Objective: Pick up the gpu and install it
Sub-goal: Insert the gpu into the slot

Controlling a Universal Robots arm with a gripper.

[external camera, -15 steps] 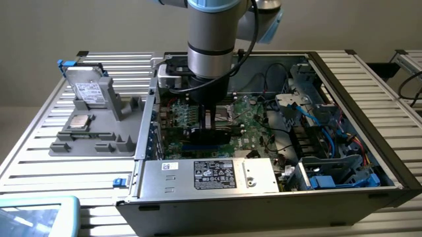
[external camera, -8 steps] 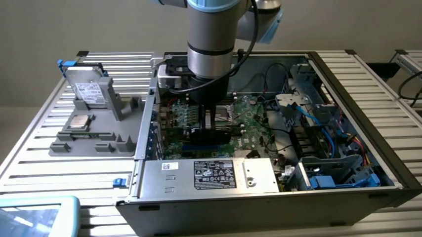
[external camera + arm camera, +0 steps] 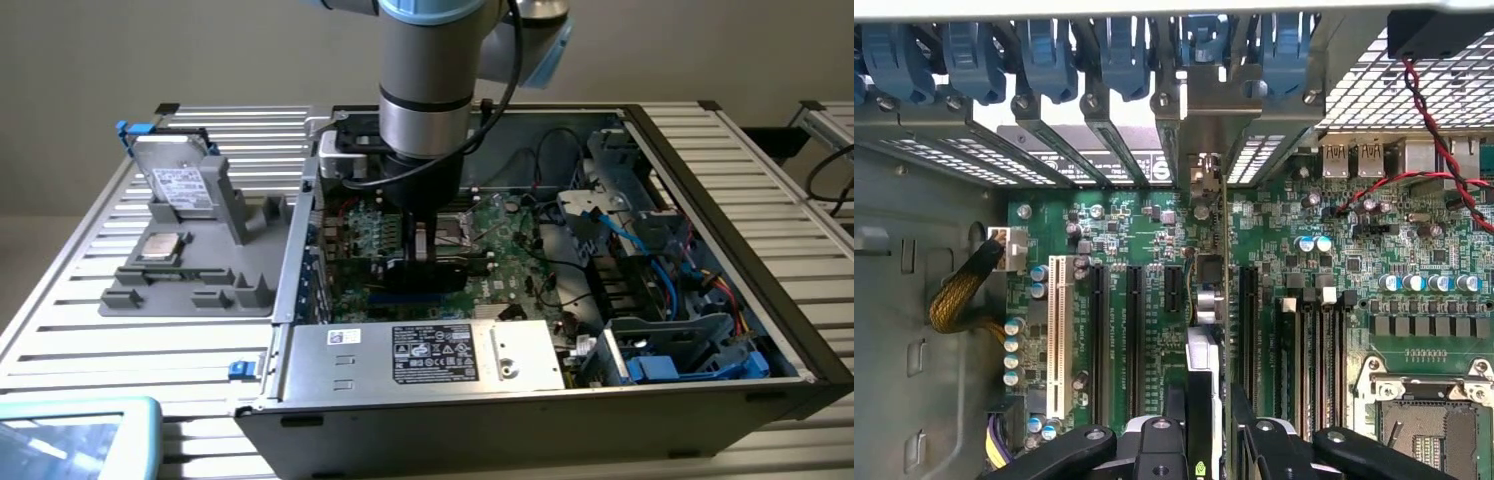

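Note:
The gpu (image 3: 1206,300) stands on edge over the green motherboard (image 3: 1354,250), between two long black expansion slots (image 3: 1134,330). Its silver bracket end (image 3: 1204,110) reaches the rear slot openings under the blue clips (image 3: 1044,55). My gripper (image 3: 1209,440) is shut on the card, one black finger on each side. In the exterior view the gripper (image 3: 424,235) reaches down into the open computer case (image 3: 747,250) with the dark gpu (image 3: 430,268) below it, close to the board. I cannot tell whether the card's edge is in a slot.
A white slot (image 3: 1059,335) and a yellow braided cable (image 3: 959,295) lie beside the card. Red and black wires (image 3: 1434,150) hang over the rear ports. A labelled silver panel covers the left part of the case's near side. A grey parts holder (image 3: 187,240) stands outside.

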